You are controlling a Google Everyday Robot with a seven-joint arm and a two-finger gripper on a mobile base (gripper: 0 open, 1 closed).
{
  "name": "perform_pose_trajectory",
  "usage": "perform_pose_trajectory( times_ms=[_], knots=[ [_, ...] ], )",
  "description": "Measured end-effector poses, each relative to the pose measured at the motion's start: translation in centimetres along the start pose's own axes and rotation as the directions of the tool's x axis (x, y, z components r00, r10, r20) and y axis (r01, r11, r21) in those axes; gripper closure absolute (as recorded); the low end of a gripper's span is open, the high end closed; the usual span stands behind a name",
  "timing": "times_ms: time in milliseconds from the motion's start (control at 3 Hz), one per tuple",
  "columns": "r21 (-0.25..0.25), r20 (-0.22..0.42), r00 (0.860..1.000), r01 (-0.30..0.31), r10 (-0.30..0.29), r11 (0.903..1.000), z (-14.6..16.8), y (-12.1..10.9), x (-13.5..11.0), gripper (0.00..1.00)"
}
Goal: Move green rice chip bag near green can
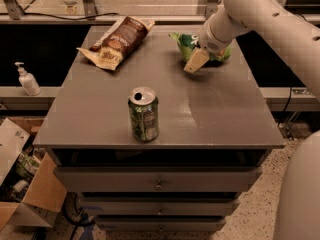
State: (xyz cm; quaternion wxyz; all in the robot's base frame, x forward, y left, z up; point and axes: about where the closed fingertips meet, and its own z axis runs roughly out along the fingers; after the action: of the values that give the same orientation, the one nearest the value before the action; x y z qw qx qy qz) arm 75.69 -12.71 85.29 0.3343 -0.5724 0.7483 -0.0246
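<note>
On the grey cabinet top (220, 119), the gripper (195, 62) rests against the green rice chip bag (184, 41), presumably to grasp it, though I cannot tell its grip, with the green can (143, 115) well apart.

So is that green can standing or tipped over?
Upright: the green can has its silver top up. The gripper is at the green bag.

No legible text; gripper (196, 62) at chip bag (183, 42)

Glossy green rice chip bag (183, 42) under the smooth cream gripper (195, 62), back right; shiny metal green can (143, 115); matt grey table (215, 111).
</note>
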Motion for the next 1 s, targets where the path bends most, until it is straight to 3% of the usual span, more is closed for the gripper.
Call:
perform_pose_trajectory(
  times_ms=[667,1000],
  knots=[
    [0.045,0.029,1.0,0.0,-0.001,0.999,-3.4,-0.1,0.2,0.87],
    [0.084,0.062,0.998,-0.002,-0.004,0.9965,-7.2,0.9,-0.5,1.0]
  ],
)
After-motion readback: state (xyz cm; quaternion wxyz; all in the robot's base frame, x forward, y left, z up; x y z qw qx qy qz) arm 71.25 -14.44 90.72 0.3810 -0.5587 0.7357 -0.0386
